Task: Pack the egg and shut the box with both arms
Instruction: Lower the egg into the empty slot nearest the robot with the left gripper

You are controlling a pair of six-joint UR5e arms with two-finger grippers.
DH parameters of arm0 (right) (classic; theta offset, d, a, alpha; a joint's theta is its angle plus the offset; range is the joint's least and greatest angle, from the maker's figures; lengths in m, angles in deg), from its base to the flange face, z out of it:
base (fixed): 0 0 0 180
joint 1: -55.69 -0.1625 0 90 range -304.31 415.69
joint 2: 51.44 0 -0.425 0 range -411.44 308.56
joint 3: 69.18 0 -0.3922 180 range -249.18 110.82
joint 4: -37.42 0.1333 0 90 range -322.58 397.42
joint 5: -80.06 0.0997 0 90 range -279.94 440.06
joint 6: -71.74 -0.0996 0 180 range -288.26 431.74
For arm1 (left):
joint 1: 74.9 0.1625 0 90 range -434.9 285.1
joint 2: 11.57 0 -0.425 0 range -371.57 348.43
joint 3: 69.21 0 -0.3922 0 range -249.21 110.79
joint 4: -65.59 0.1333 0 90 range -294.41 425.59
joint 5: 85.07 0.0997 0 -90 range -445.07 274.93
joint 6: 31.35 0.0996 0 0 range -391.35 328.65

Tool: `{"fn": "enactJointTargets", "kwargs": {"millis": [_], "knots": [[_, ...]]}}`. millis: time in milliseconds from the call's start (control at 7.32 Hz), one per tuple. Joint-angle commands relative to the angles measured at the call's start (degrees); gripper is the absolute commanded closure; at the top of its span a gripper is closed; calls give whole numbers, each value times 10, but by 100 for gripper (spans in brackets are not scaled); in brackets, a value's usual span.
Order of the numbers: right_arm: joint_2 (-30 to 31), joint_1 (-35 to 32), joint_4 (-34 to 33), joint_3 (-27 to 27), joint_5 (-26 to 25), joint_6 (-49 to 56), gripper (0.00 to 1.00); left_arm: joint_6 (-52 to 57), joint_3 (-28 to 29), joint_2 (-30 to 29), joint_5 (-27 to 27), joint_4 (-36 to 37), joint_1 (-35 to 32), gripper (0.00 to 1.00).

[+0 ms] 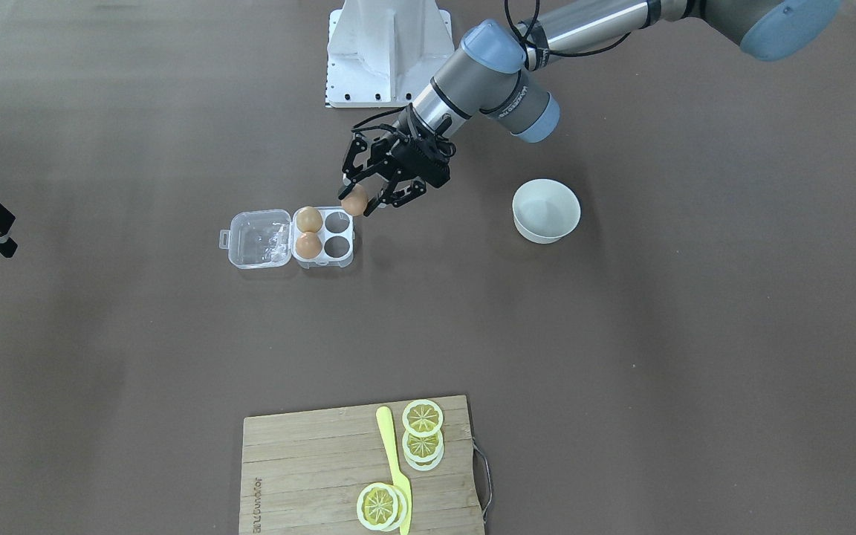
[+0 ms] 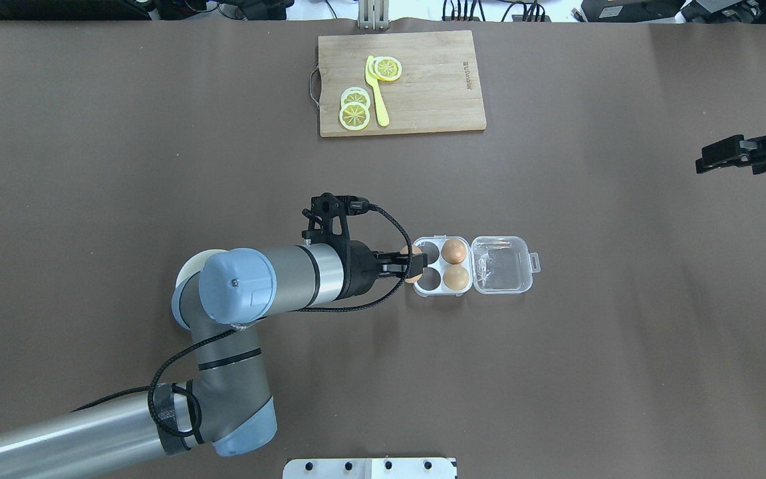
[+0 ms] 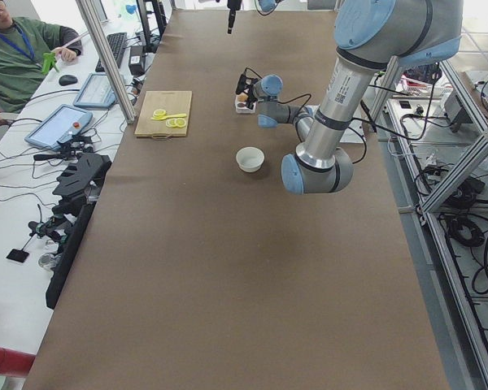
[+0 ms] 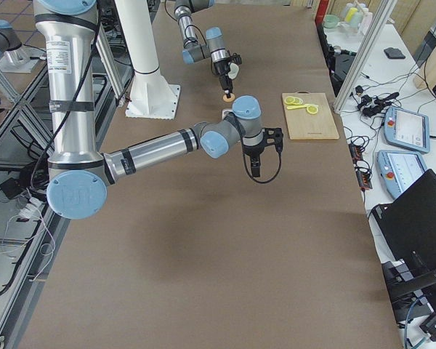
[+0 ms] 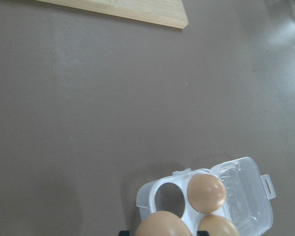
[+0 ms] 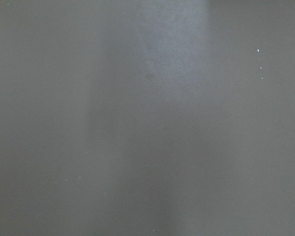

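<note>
Packing was the step in hand. The left jaws were clamped on the egg (image 1: 354, 201), holding it in the air just beside the box (image 1: 324, 236), at the edge nearer the left arm (image 1: 487, 85). The box sat on the counter (image 1: 621, 357) with its clear lid (image 1: 258, 239) folded flat open on the side away from the egg. Two other brown eggs (image 1: 309, 220) filled the cells next to the hinge, and the two cells (image 1: 336, 221) on the egg's side were empty. The egg did not look centred over either hole.

By my reading, the next move called for a short shift over one empty cell, then a slow descent until the shell seated, and only then a parting of the jaws. Letting go early could crack it on the rim.

The right arm (image 4: 160, 149) hung well apart toward the counter's end, and I could not tell whether the right jaws were apart or together. That arm would likely be wanted for the lid.
</note>
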Motion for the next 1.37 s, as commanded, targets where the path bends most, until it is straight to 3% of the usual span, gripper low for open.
{"fn": "enactJointTargets", "kwargs": {"millis": [0, 273, 410, 820, 1230], "knots": [[-1, 0, 0, 0, 0, 0, 0, 130, 7, -14, 55, -67, 4, 100], [-1, 0, 0, 0, 0, 0, 0, 232, 9, -21, 72, -75, 3, 100], [0, 0, 0, -1, 0, 0, 0, 276, 33, -20, 106, -75, 12, 100], [0, 0, 0, -1, 0, 0, 0, 280, 68, -22, 107, -89, 19, 100], [0, 0, 0, -1, 0, 0, 0, 281, 83, -23, 142, -91, 49, 100]]}}
